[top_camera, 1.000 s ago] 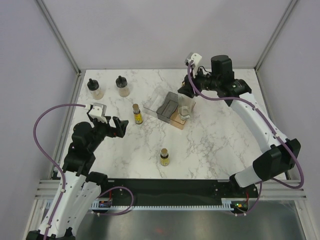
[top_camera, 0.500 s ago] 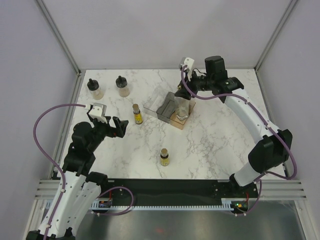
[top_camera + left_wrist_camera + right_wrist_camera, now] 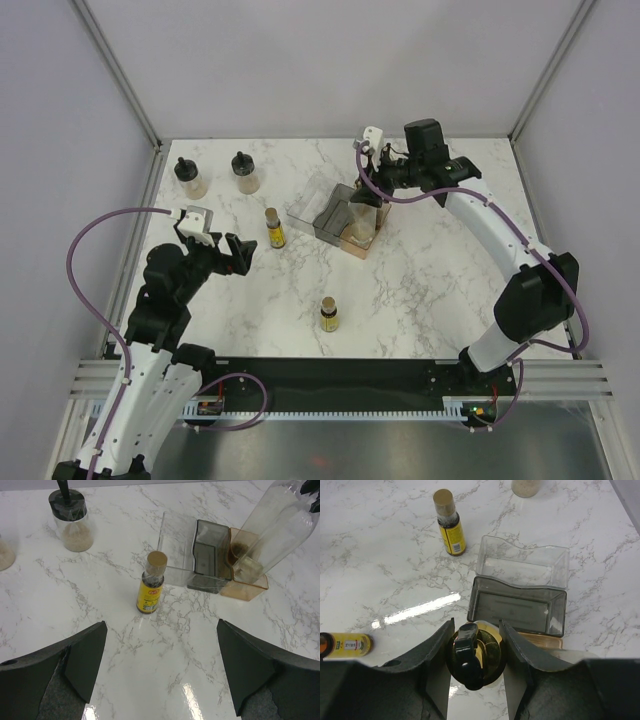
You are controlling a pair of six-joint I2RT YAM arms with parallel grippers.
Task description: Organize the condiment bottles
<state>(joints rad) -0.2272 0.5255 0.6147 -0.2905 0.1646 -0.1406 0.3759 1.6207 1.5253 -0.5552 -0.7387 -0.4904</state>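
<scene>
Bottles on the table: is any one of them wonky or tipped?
Yes. The tall clear bottle leans sideways, its bottom in the peach end of the tray, with the right gripper clamped on its gold top. The small amber bottle nearby stands straight.

Compartment tray [image 3: 310,213] sits toward the back of the tabletop [image 3: 420,270]. In its right-end compartment a tall pourer bottle [image 3: 287,532] leans, with a second pourer bottle [image 3: 260,517] right beside it. Just left of the tray stands a tiny bottle [image 3: 273,228]. A second tiny bottle [image 3: 329,313] is well in front of the tray. Far left and slightly behind the tray: a squat bottle [image 3: 244,174], then a second squat bottle [image 3: 188,180] further left.
</scene>
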